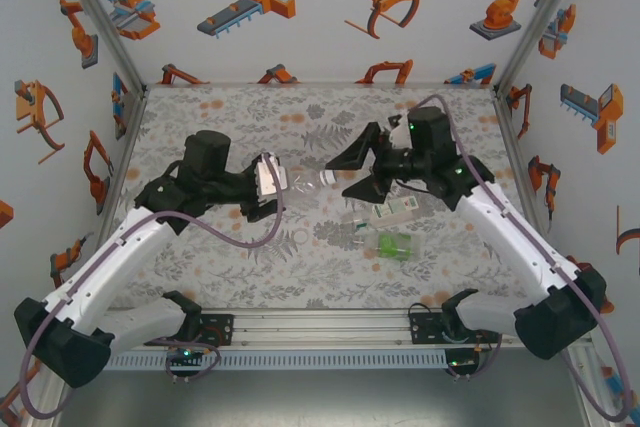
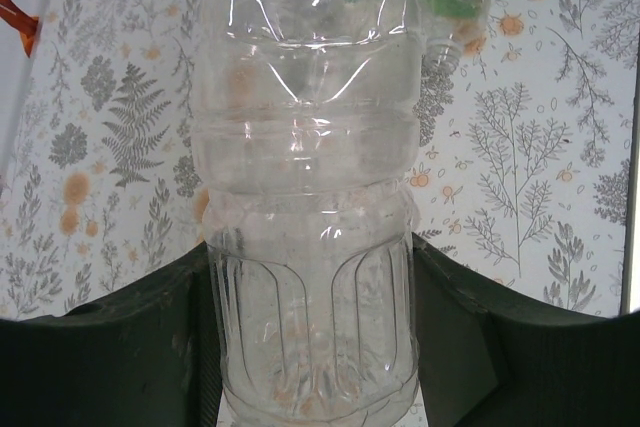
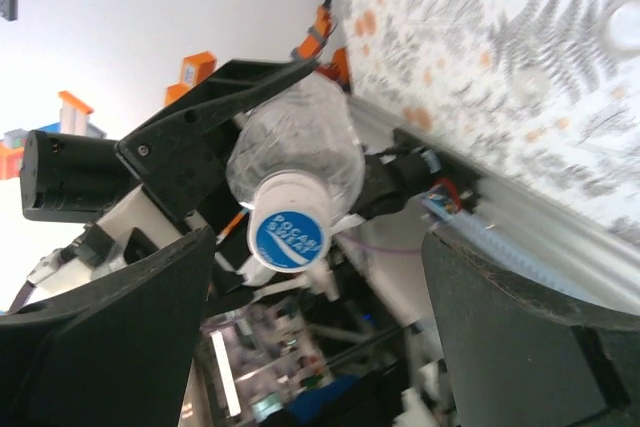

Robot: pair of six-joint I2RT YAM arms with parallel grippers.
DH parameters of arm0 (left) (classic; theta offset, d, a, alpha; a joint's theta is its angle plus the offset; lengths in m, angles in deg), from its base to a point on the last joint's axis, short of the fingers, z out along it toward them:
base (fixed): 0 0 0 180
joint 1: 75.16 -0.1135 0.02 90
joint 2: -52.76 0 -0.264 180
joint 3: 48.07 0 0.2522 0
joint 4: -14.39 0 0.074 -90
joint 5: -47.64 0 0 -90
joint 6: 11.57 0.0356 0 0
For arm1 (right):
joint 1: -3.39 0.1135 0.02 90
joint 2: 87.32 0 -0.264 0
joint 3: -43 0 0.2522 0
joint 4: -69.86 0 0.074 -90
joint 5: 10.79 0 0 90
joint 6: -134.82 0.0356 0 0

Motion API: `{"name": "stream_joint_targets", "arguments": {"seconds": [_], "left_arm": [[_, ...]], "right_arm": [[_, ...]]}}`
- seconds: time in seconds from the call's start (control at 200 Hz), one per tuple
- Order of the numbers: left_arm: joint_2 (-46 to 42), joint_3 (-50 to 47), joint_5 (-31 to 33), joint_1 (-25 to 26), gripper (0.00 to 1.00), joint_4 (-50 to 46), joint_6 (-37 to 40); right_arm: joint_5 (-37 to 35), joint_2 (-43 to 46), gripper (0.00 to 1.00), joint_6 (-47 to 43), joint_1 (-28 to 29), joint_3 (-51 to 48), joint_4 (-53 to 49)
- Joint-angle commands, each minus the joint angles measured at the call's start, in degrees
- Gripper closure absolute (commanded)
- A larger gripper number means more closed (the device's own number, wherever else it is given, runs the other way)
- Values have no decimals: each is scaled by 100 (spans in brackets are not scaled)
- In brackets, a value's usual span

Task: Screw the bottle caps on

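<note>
Holding clear bottle (image 2: 305, 197) clamped in L gripper (image 1: 266, 181) over worktop (image 1: 240, 117) centre | blue-topped cap (image 3: 288, 237) sat on its neck | R gripper (image 1: 350, 175) jaws stood wide either side, I saw no contact.

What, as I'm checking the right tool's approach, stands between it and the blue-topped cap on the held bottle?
Nothing visible. The open right tool faces the cap, its fingers either side with gaps. The left tool grips the clear bottle farther down.

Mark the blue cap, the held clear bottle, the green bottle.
blue cap (image 3: 288, 237), right wrist view, printed top face.
clear bottle (image 2: 305, 167), left wrist view, ribbed waist.
green bottle (image 1: 393, 243), top external view, mid-body.
</note>
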State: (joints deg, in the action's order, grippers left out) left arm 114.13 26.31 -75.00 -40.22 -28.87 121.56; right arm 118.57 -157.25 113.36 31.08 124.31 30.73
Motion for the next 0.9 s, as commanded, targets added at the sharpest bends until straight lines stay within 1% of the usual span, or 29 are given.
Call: {"name": "stream_joint_targets", "arguments": {"seconds": [0.0, 0.1, 0.195, 0.255, 0.345, 0.401, 0.441, 0.501, 0.631, 0.761, 0.846, 0.896], "left_arm": [[-155, -46, -199, 13, 100, 150, -170], [-199, -77, -209, 13, 100, 161, -249], [-203, -120, -314, 13, 100, 216, -360], [-188, -123, -447, 6, 100, 221, -397], [-206, -130, -675, 11, 100, 249, -450], [-202, -130, -867, 13, 100, 246, -467], [-172, -116, -991, 13, 100, 256, -488], [-116, -71, -1180, 13, 100, 219, -513], [15, 37, -1472, 13, 100, 152, -542], [98, 92, -1526, 13, 100, 133, -543], [131, 133, -1521, 0, 100, 115, -536], [146, 143, -1526, 4, 100, 127, -533]], "right_arm": [[-33, 222, 27, -2011, -227, 481, -755], [-23, 347, 29, -3429, -246, 624, -648], [354, 487, 33, -4572, -246, 477, -191], [954, 688, 36, -5409, -245, 224, 376], [1716, 1140, 34, -6859, -241, -289, 1244], [2278, 1270, 34, -7973, -231, -425, 1314], [2467, 1286, 36, -8466, -234, -469, 1382], [2634, 1172, 36, -8697, -232, -415, 1510], [2684, 824, 40, -8735, -148, -191, 1681], [2708, 622, 40, -8762, -20, -63, 1703], [2653, 590, 43, -8978, 30, -52, 1486], [2598, 617, 47, -9017, 36, -118, 1472]]}}
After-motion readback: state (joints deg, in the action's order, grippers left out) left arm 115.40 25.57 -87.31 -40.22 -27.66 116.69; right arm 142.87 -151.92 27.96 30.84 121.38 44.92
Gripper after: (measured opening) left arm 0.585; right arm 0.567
